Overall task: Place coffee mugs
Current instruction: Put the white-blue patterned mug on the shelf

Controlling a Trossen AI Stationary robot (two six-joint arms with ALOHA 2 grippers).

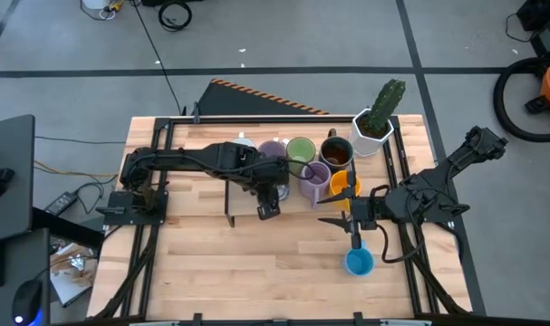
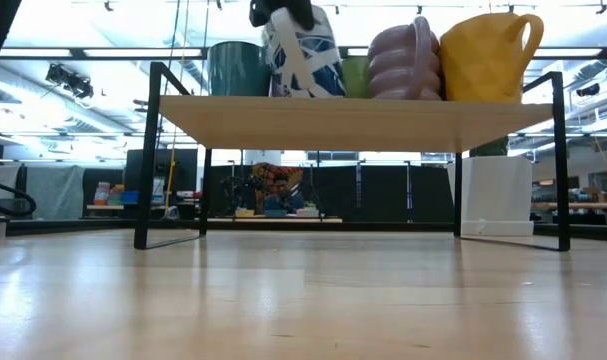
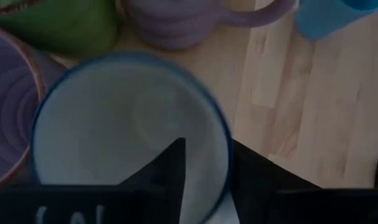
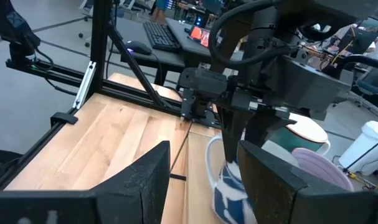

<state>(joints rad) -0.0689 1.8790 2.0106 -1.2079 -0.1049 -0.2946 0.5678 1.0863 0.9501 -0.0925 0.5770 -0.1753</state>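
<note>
While my left claw (image 3: 207, 162) hangs over the white mug with blue markings (image 3: 126, 124), one finger (image 3: 170, 171) sits inside its blue rim and the other outside the wall; whether I pinch that wall or stand just free of it I cannot tell. In the low view the mug leans to the left at the front edge of the wooden shelf (image 2: 343, 120) of a black-legged rack, with my claw above its mouth. Around it crowd the others: a lilac mug (image 3: 176, 25) and a green mug (image 3: 58, 28) just beyond it, a second lilac mug (image 3: 5, 106) close at its side. From above, a dark brown mug (image 1: 336, 149) and an orange mug (image 1: 342, 184) continue the cluster towards the white faceted pot (image 1: 374, 127) with its cactus at the table's far right corner. My right claw (image 1: 354, 222) waits beside the orange mug with its fingers spread and nothing between them; the blue mug (image 1: 359, 263) stands alone on the table (image 1: 211, 272) just in front of it, well apart from the group.
</note>
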